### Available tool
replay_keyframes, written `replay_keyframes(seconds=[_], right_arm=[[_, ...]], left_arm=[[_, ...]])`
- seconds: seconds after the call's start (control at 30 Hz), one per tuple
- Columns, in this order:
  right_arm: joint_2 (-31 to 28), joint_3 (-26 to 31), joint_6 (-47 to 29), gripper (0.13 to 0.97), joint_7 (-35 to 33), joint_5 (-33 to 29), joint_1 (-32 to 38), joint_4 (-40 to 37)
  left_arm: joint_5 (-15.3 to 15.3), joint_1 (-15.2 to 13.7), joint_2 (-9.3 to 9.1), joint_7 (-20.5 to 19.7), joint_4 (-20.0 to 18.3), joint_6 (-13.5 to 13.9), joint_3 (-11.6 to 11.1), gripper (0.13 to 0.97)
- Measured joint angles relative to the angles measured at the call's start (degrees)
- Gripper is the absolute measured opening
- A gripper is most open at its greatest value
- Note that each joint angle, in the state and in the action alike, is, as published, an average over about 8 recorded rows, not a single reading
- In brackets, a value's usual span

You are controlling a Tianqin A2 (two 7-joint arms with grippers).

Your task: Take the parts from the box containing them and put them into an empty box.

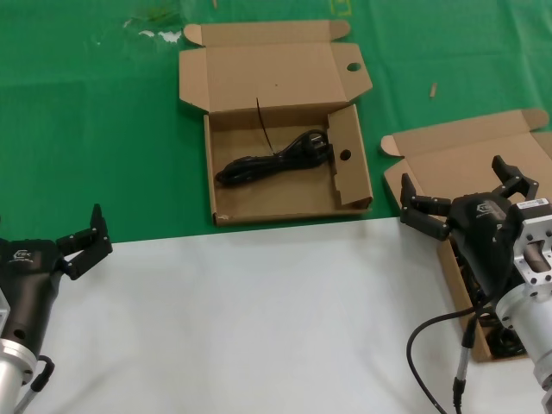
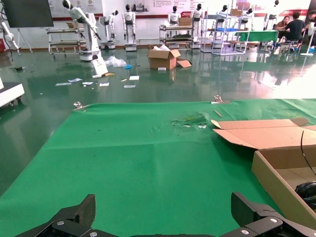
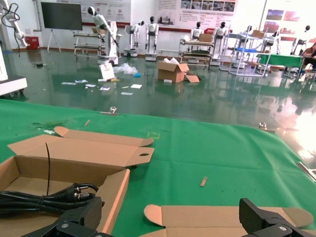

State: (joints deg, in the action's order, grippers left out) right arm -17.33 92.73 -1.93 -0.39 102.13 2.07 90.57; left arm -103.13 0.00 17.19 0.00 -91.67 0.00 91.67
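Power cord (image 1: 274,160) lies coiled in the holed-flap box (image 1: 226,211); right gripper (image 1: 461,191), released, hovers over the plain-lidded box (image 1: 466,147); left gripper (image 1: 89,235), released, near left.

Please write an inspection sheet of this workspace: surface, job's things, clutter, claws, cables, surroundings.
Surface: green cloth, with a white sheet nearest the robot.
Job's things: holed-flap box open at centre, one power cord inside; plain-lidded box to the right, contents mostly hidden.
Clutter: small scraps on the cloth.
Claws: left claw open, empty, at the left edge; right claw open, empty, over the plain-lidded box.
Cables: robot cable looping beside the right arm.
Surroundings: hall floor with litter, other robots, shelving.
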Motion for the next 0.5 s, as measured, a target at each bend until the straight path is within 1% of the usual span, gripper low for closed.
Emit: replay_keyframes(seconds=[0.5], right_arm=[[0.00,0.00,0.00,0.966,0.00,0.00,0.00,0.00]], left_arm=[[0.00,0.00,0.00,0.00,0.00,0.00,0.00,0.966]])
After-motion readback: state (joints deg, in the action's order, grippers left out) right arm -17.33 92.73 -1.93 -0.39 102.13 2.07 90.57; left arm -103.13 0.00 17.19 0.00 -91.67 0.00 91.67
